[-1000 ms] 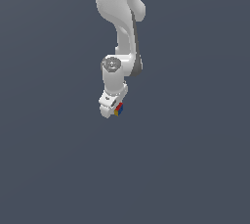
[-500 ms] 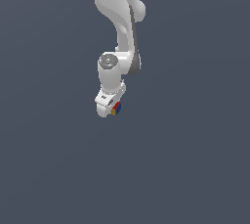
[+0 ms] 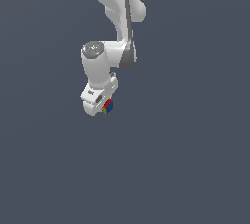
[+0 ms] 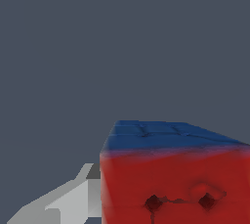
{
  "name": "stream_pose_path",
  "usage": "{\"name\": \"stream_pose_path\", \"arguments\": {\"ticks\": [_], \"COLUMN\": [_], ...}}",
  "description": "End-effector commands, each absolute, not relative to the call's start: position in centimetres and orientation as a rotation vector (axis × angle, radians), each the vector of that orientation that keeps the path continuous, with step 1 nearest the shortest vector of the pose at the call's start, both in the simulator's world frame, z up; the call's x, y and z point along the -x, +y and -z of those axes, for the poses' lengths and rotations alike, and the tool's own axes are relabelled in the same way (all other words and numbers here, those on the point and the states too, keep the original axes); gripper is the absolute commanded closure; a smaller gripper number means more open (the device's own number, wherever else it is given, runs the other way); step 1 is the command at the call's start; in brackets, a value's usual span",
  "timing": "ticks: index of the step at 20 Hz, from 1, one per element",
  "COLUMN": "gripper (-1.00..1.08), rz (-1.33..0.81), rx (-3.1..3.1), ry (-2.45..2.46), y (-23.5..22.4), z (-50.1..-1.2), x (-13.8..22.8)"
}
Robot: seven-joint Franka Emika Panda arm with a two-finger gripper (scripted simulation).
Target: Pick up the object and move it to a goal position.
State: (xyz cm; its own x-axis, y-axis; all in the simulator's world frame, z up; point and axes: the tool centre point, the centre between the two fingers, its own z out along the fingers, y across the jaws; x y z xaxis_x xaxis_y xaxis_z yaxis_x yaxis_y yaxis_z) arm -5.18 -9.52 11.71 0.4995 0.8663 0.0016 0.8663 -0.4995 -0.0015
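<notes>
The object is a tiny cube with red, blue and yellow faces, sitting at the tip of my white gripper in the exterior view. The gripper is shut on it and the arm reaches down from above. In the wrist view the object fills the near part of the picture, with a red face toward the camera and a blue face behind it. One grey finger shows beside the cube; the other finger is hidden.
A plain dark grey surface fills both views. Nothing else shows.
The gripper, still holding the cube, has shifted slightly toward the exterior view's left, and the wrist has turned a little.
</notes>
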Motion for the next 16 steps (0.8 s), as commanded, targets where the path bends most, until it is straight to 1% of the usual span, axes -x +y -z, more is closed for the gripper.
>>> {"name": "stream_pose_path", "arguments": {"ticks": [1, 9, 16], "gripper": [1.08, 1.08, 1.08], "rz": [0.004, 0.004, 0.003], "rx": [2.719, 2.718, 2.719], "ry": [-1.571, -1.571, -1.571], "y": [-10.7, -14.5, -17.3], "z": [-13.9, -20.6, -25.4], "x": [4.1, 0.8, -1.7]}}
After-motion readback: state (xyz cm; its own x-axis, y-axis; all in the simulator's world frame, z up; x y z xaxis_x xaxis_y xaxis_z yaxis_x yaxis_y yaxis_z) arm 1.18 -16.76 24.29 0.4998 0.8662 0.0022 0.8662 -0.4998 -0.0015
